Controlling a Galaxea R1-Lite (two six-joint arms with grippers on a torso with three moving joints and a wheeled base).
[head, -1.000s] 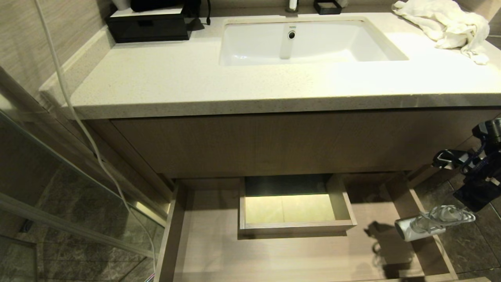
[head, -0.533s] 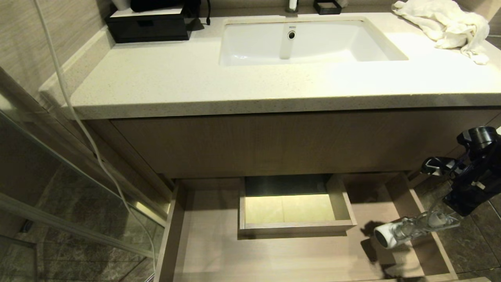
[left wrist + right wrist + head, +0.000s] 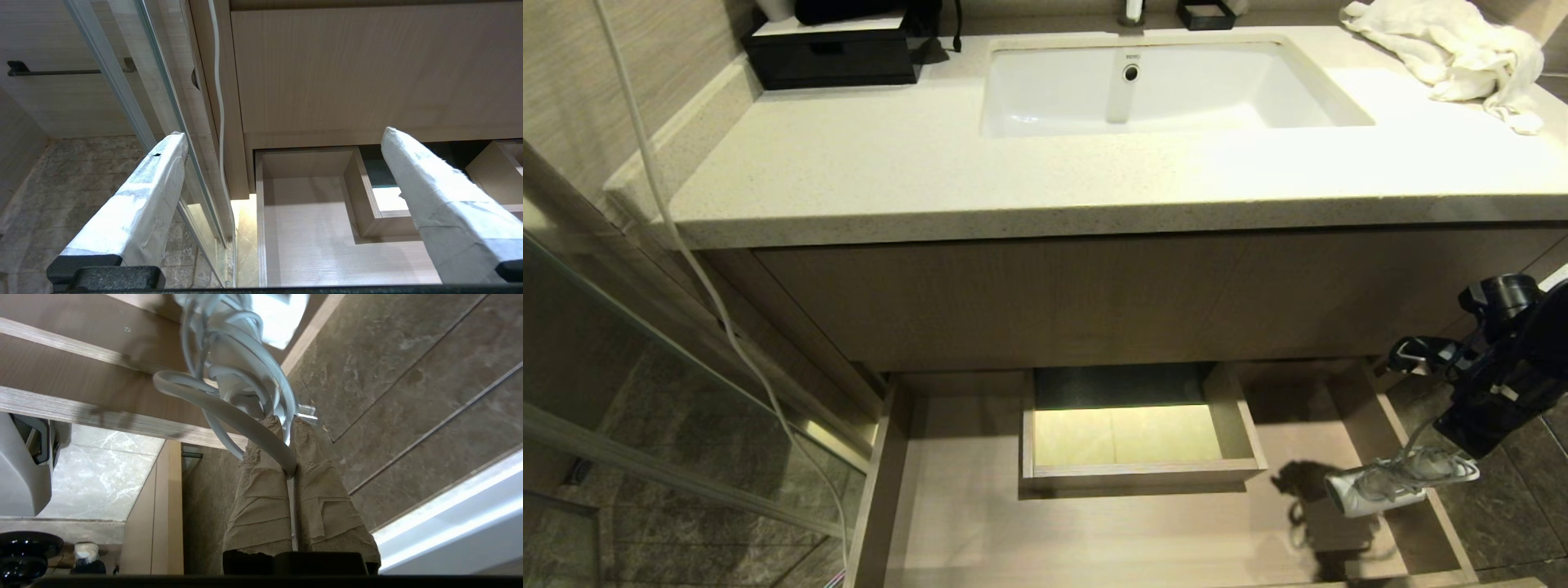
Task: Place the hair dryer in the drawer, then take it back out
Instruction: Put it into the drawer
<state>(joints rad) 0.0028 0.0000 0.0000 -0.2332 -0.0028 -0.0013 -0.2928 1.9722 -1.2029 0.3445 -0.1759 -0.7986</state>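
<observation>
White and wound in its own cord, the hair dryer (image 3: pixel 1380 488) hangs from the right gripper (image 3: pixel 1450 457) above the right end of the open drawer (image 3: pixel 1094 531), close to that drawer's right side wall. The right wrist view shows why it dangles: the tape-wrapped fingers (image 3: pixel 261 486) are pressed together on a loop of cord (image 3: pixel 229 412) rather than on the body, so the dryer (image 3: pixel 249 318) swings below the grip with its barrel roughly level and pointing toward the middle of the drawer. Its shadow falls on the drawer floor just left of it, a sign that it is not yet resting on the wood. The drawer stands pulled well out from under the vanity panel (image 3: pixel 1094 294), its boxed notch (image 3: pixel 1135 474) sitting at the rear centre, which leaves the dryer the open floor to either side. The carry appears aimed at the right-hand bay, the nearest to the working arm. With a hold only on the cord, the load may sway or slip as it goes down. The left gripper (image 3: pixel 282 204) is parked low by the glass partition (image 3: pixel 163 122), its fingers spread wide and holding nothing, facing the drawer's left end. On the desk (image 3: pixel 931 171) above, a towel (image 3: pixel 1454 49) lies beside the sink (image 3: pixel 1323 90) and a black box (image 3: pixel 833 53) sits at the far left, neither involved.
</observation>
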